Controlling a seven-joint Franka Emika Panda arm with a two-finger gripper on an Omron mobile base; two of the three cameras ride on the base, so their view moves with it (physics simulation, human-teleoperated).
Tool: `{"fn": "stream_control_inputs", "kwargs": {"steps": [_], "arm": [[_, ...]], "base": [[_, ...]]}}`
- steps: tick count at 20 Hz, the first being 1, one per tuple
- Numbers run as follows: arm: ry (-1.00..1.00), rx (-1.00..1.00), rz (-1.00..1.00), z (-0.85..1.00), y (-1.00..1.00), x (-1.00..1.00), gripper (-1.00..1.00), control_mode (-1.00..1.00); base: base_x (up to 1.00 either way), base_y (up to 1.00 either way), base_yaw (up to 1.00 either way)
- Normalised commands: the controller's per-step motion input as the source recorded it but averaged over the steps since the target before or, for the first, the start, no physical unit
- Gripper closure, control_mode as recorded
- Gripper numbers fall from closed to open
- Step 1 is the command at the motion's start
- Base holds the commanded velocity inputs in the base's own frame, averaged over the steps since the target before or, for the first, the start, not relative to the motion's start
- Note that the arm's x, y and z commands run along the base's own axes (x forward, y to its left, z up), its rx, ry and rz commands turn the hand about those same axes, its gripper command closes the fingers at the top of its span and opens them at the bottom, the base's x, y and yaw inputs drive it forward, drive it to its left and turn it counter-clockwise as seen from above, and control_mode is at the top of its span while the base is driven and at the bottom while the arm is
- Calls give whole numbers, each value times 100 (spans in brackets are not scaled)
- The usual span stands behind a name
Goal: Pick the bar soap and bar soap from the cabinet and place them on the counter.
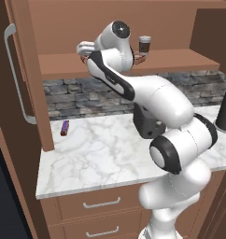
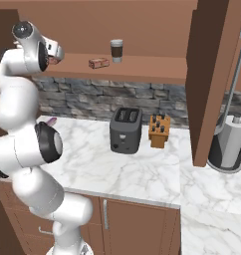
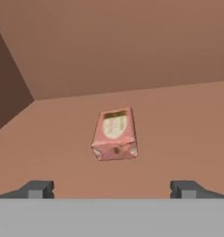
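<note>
- Brown wood and grey stone make up this kitchen: a wall cabinet [image 1: 133, 28] stands open over a white marble counter [image 1: 96, 158], with a stone-tile wall [image 2: 92, 97] between them.
- Far left in the left base view, the open cabinet door [image 1: 26, 70] carries a long silver handle [image 1: 14, 74].
- Near that door, a small purple-and-red stick [image 1: 64, 127] lies on the counter, close to the stone wall.
- Below the slab sit brown drawers [image 1: 101, 203] with small horizontal handles.
- The white arm [image 1: 152, 102] reaches up to the cabinet shelf [image 2: 132, 67], its hand at the shelf's left part.
- In the hand view, one bar soap [image 3: 115, 134] lies flat on the shelf, straight ahead of the gripper [image 3: 112, 189] and apart from it; the fingers [image 3: 37, 189] are spread wide on either side, holding nothing.
- In the right base view, the other bar soap [image 2: 98, 63] lies on the shelf to the right of the hand, just beside a brown-and-white paper cup [image 2: 116, 51].
- On the counter below, a dark toaster [image 2: 126, 130] stands near the wall, with a wooden knife block [image 2: 159, 131] just to its right.
- Further right hangs the second open cabinet door [image 2: 212, 79], and past it a paper towel holder [image 2: 231, 144] stands on the counter.
</note>
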Motion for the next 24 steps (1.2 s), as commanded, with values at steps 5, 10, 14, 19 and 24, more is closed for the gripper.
{"fn": "stream_control_inputs", "kwargs": {"steps": [5,10,14,19,24], "arm": [[2,0,0,-6,10,35,-100,-100],[3,0,0,-10,5,31,-100,-100],[3,0,0,-11,3,29,-100,-100],[3,-1,0,-10,6,31,-100,-100],[3,0,0,-10,12,40,-100,-100]], "base": [[0,0,0],[0,0,0],[0,0,0],[0,0,0],[0,0,0]]}}
